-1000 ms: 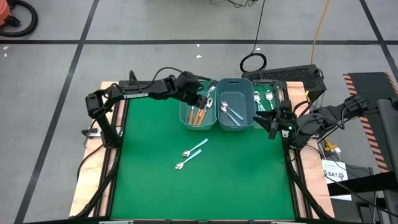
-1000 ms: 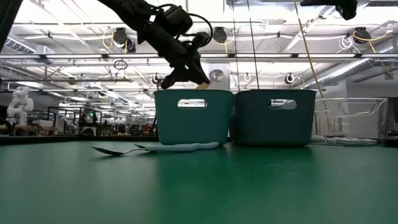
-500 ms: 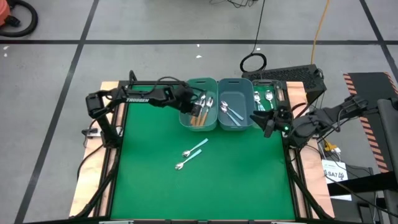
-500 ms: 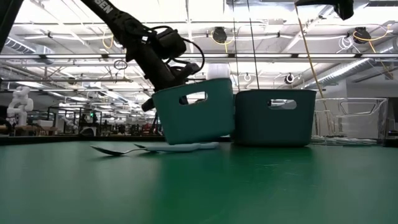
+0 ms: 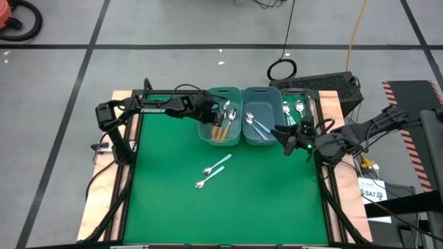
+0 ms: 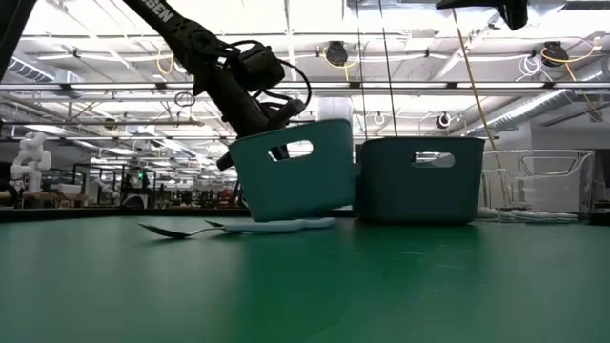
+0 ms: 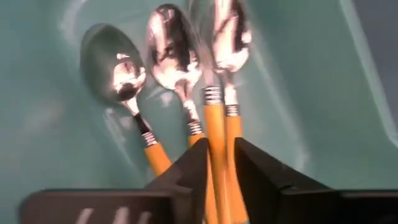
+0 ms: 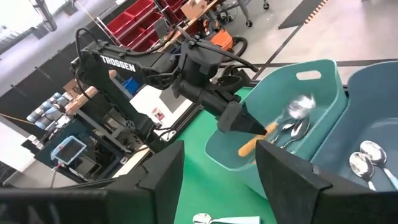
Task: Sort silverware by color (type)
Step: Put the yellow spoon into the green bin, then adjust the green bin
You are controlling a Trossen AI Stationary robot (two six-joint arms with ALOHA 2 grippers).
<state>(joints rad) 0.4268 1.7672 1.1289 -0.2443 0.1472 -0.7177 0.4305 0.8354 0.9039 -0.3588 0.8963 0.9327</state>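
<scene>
My left gripper point(image 7: 221, 146) reaches down into the left teal bin point(image 6: 295, 181), opening around an orange-handled spoon point(image 8: 277, 124). Other orange spoons point(image 7: 171, 46) lie on this bin's floor. The bin stands tipped, its right side raised off the mat. The middle bin point(image 5: 261, 140) holds light blue spoons point(image 5: 257, 124). Two more light blue spoons point(image 5: 219, 164) lie flat on the green mat. My right gripper point(image 5: 287, 133) hangs open in the air by the middle bin's right side, nothing between its fingers. My left gripper has the spoon's orange handle point(image 7: 216, 134) loose between its two fingers. The fingers slant down from the table's left and lie along the handle. The metal bowl point(image 7: 230, 31) sticks out ahead of the fingertips, toward the bin's far wall, above the spoons lying there.
A third container point(image 5: 299, 111) at the far right holds green-handled spoons. A black box point(image 5: 325, 86) sits behind it. The mat's near half point(image 5: 228, 214) is bare green. The arm's cables run along the table's left edge point(image 5: 114, 138).
My left gripper has gone down into the left bin with the orange spoon. The bin, upright before, has tipped toward the table's left with its right side lifted. My right gripper has moved toward the table's left, closer to the middle bin.
</scene>
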